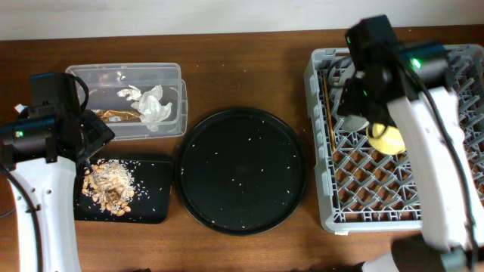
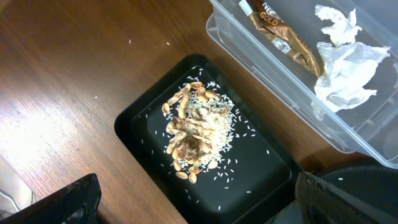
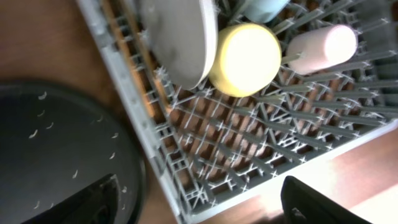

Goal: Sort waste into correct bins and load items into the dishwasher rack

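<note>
The grey dishwasher rack (image 1: 333,189) stands at the right. In the right wrist view it holds the grey-green plate (image 3: 180,37) on edge, the yellow bowl (image 3: 244,59), the pink cup (image 3: 323,46) and the blue cup (image 3: 264,7). The chopsticks (image 1: 329,98) lie along its left side. The tissue (image 1: 151,104) and gold wrapper (image 1: 117,115) lie in the clear box (image 1: 125,75). The food scraps (image 1: 110,185) sit in the shallow black tray (image 1: 151,193). My left gripper (image 2: 199,208) is open and empty above that tray. My right gripper (image 3: 199,208) is open and empty over the rack's left edge.
The large round black tray (image 1: 242,170), speckled with rice grains, lies between the bins and the rack. My right arm hides the plate and cups in the overhead view. Brown wooden table all round.
</note>
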You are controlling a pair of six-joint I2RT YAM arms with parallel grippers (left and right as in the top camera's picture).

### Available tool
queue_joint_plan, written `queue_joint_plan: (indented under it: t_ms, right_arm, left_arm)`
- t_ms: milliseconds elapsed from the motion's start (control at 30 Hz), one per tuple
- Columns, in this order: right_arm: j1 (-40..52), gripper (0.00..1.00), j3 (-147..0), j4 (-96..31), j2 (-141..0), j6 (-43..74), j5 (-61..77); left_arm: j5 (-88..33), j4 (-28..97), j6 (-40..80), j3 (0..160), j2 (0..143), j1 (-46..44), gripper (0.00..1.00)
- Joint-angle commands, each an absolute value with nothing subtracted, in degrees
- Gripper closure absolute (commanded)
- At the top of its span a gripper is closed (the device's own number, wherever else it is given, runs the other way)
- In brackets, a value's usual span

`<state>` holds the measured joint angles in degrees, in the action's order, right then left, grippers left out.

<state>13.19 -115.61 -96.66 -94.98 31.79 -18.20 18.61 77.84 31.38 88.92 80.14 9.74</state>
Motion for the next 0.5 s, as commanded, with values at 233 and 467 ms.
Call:
queue_joint_plan:
  t_ms: [233, 467]
  right_arm:
    - [22.15, 0.02, -83.05, -96.49, -63.35, 39.11, -13.21]
    - [22.11, 0.02, -73.76, -97.1, -57.39, 39.7, -2.04]
  left_arm:
    - [18.81, 77.69, 32.12, 89.19, 79.53, 9.91, 0.01]
    - [18.81, 77.69, 32.12, 89.19, 79.53, 9.91, 0.0]
